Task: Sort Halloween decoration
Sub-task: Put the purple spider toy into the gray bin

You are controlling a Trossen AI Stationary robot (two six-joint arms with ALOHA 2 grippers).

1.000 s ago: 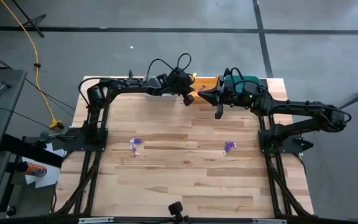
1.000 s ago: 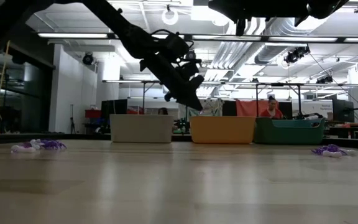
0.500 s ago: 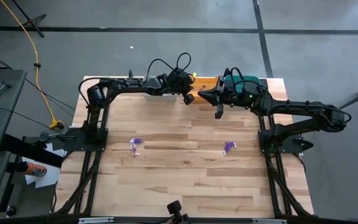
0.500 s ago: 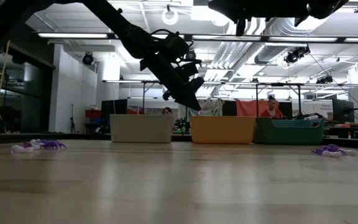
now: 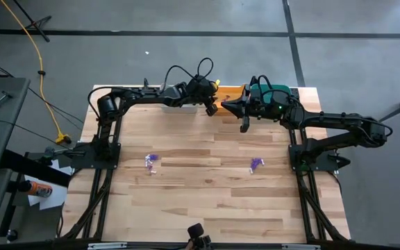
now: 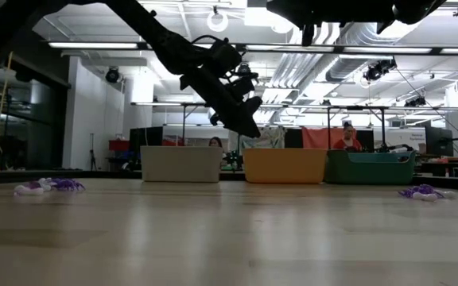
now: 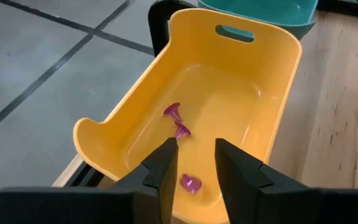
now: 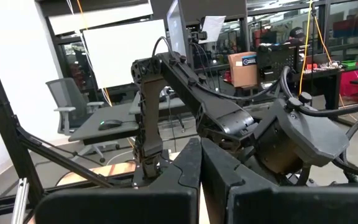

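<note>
Purple trinkets lie in three places: three small purple pieces rest on the floor of the orange bin, directly below the left gripper, while two small clusters sit on the wooden table well away from both grippers, one cluster on the left arm's side and the other cluster on the right arm's side. The left gripper hangs over the near end of the orange bin at the far edge of the table, its two dark fingers parted by a narrow gap with nothing between them; one of the purple pieces shows through that gap, lying on the bin floor beneath and not in the grip. Beyond the orange bin from this gripper stands the teal bin, touching or just beside it, and to the gripper's other side along the table edge is the grey bin. In the low view the left gripper is raised above the bins' rims, tilted downward. The right gripper is held aloft just beside the left one, over the same stretch of the far edge, pointing toward the left arm; its fingers are pressed together and carry nothing. Its wrist view looks straight at the left arm's dark joints. Far behind the bins, in the room, a person in red is at a desk.
</note>
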